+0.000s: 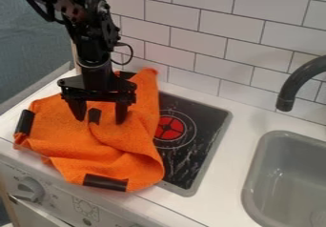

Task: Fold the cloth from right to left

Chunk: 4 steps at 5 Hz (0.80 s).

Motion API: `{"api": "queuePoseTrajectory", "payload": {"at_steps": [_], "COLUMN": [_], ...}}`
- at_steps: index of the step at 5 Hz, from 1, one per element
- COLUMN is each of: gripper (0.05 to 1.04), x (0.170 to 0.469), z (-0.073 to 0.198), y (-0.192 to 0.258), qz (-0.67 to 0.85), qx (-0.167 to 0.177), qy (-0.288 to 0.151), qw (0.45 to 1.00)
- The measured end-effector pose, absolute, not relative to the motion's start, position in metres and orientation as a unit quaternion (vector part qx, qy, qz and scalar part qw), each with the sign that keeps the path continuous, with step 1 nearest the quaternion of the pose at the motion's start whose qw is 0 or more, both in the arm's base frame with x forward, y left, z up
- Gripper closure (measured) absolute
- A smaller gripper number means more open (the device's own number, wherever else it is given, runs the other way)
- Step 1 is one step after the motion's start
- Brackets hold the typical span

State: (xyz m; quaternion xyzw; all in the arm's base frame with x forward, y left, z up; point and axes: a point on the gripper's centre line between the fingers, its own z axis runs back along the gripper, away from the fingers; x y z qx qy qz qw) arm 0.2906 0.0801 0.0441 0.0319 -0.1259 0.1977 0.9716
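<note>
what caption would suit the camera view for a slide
Black gripper, fingers apart, over a rumpled orange cloth that partly covers a dark cooktop.

We see a toy kitchen, its stove (207,145) at six o'clock, sink (253,173) at four.

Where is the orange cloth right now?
Left side of the camera view: the orange cloth lies beneath the hand, partly over the black stovetop, left of the sink.
</note>
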Motion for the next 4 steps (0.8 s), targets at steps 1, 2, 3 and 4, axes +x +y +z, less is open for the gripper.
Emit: {"api": "queuePoseTrajectory", "payload": {"at_steps": [1,2,3,4], "gripper": [0.085,0.085,0.085,0.085], "x": [0.293,0.295,0.293,0.294], "z": [0.063,0.087,0.11,0.112], "y": [0.081,0.075,0.075,0.075], "qz": [0.228,0.248,0.261,0.263], "qx": [0.065,0.046,0.047,0.047], "qy": [-0.121,-0.155,-0.176,-0.18], "qw": [0.964,0.955,0.948,0.947]}}
